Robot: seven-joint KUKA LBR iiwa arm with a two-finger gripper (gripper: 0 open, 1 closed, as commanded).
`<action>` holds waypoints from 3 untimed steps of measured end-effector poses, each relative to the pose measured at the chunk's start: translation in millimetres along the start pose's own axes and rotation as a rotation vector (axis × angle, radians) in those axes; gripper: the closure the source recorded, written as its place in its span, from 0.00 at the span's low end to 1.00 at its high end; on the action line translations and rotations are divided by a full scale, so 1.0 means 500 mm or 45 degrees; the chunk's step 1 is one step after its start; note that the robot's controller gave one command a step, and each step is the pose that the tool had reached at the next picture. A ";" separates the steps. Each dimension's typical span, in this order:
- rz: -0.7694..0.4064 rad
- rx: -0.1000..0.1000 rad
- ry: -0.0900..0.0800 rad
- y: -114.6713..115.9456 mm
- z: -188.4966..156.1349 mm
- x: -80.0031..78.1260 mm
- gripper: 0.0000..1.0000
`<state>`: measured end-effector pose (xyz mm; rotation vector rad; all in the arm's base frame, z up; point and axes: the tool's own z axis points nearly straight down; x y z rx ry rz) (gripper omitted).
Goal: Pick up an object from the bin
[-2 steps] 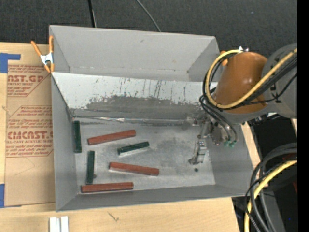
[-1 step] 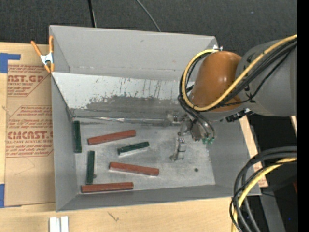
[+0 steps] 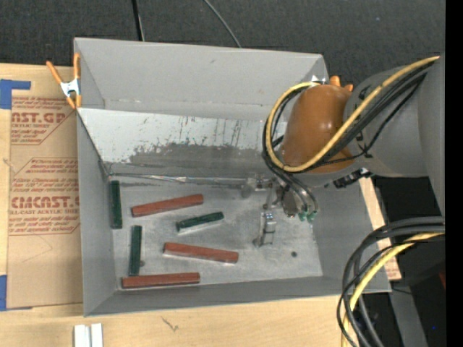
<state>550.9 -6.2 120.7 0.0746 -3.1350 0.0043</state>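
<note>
1. Red-brown bar (image 3: 200, 252) is found lying flat on the floor of the bin (image 3: 181, 71), low and near the middle. Its right end is the bar end nearest to the gripper (image 3: 268, 231). It is judged the handiest thing to pick, though no reach for it is shown.
2. The gripper is seen low over bare floor in the right part of the bin, apart from every bar. Whether it is spread or pressed together cannot be told, and nothing is seen held in it.
3. A short dark green bar (image 3: 200, 221) is seen tilted just above the red-brown one, also near.
4. The red-brown bar is judged stiff, light, thin and probably smooth. A hold across its narrow width near the middle is advised, so that it hangs level and is not levered out.
5. Bare floor is left all round this bar, and the front wall lies somewhat below it.
6. The lowest red-brown bar (image 3: 160, 280), close against the front wall, and the upright green bar (image 3: 115, 204), beside the left wall, are judged more awkward.
</note>
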 end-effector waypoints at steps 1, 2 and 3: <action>0.020 -0.006 -0.009 0.147 0.100 -0.021 1.00; 0.020 -0.006 -0.009 0.147 0.100 -0.021 1.00; 0.061 -0.006 -0.017 0.153 -0.230 -0.008 1.00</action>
